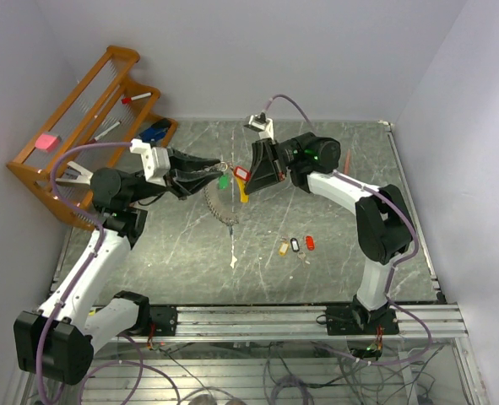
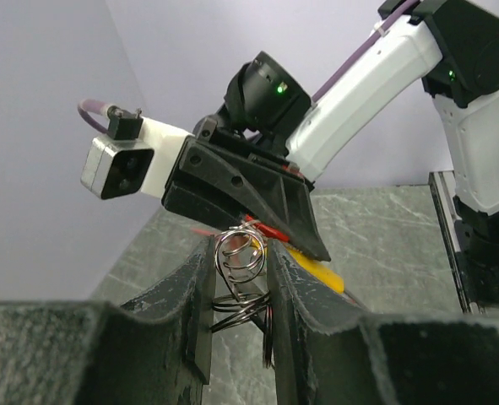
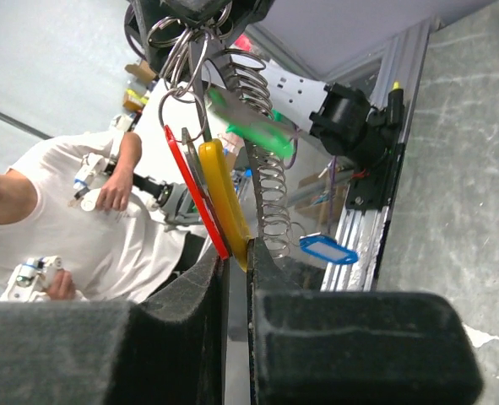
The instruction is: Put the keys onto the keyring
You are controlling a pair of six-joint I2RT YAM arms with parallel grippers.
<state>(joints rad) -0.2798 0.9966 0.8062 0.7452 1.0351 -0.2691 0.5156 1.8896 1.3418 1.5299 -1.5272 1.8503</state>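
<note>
My left gripper [image 1: 216, 169] is shut on the keyring [image 2: 242, 297], a bunch of silvery wire loops, and holds it above the table. My right gripper [image 1: 244, 175] meets it tip to tip and is shut on a red tag [image 3: 192, 190] and a yellow tag [image 3: 224, 198], both hanging from the rings [image 3: 180, 59]. A green tag [image 1: 224, 180] and a metal coil [image 1: 220, 205] hang below the rings. The coil [image 3: 270, 198] has a blue tag [image 3: 325, 249] at its end. Three loose keys lie on the table: yellow [image 1: 283, 248], black-and-white [image 1: 295, 245] and red [image 1: 309, 243].
A wooden rack [image 1: 80, 126] stands at the back left with pens, a pink block [image 1: 46, 142] and a blue item [image 1: 154, 131]. A small white scrap [image 1: 233, 262] lies on the marble table [image 1: 350, 270]. An orange stick [image 1: 347, 160] lies behind the right arm.
</note>
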